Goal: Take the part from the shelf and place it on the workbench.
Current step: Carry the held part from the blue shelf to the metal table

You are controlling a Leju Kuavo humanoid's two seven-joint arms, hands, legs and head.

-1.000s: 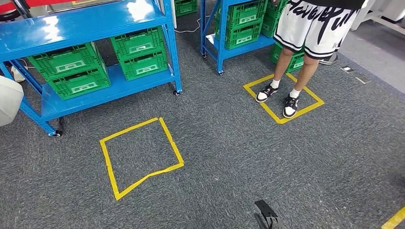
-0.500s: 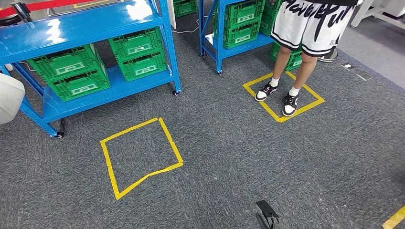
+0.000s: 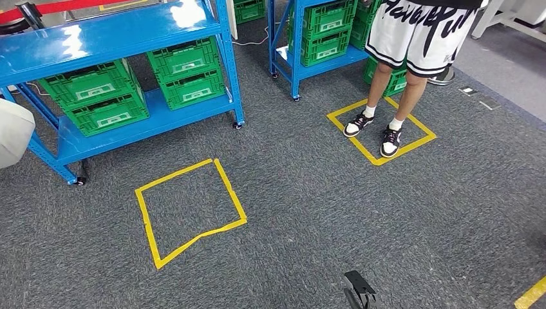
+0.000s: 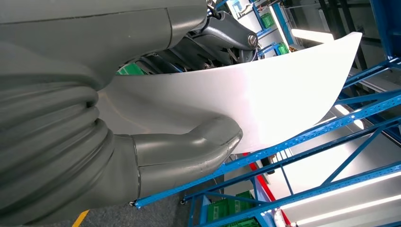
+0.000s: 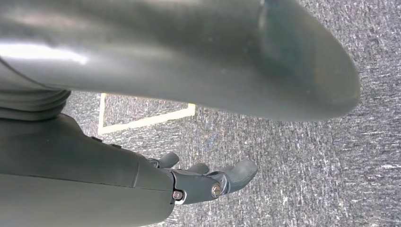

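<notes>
My left hand [image 4: 161,156] grips the part [image 4: 265,94], a white curved shell, with the thick thumb under it and the dark fingers over its upper edge. In the head view the part [image 3: 13,132] pokes in at the left edge, in front of the blue shelf [image 3: 122,32]. My right hand [image 5: 208,182] hangs above the grey carpet with its fingers lightly bent and nothing in them.
The blue shelf holds green crates [image 3: 106,96] on its lower level. A second blue shelf [image 3: 302,38] with green crates stands behind. A person [image 3: 412,45] stands in a yellow taped square [image 3: 360,148]. Another taped square [image 3: 187,212] lies on the carpet ahead.
The whole picture has shifted slightly, so the camera has moved a little. The white part stays at the left edge in my left hand.
</notes>
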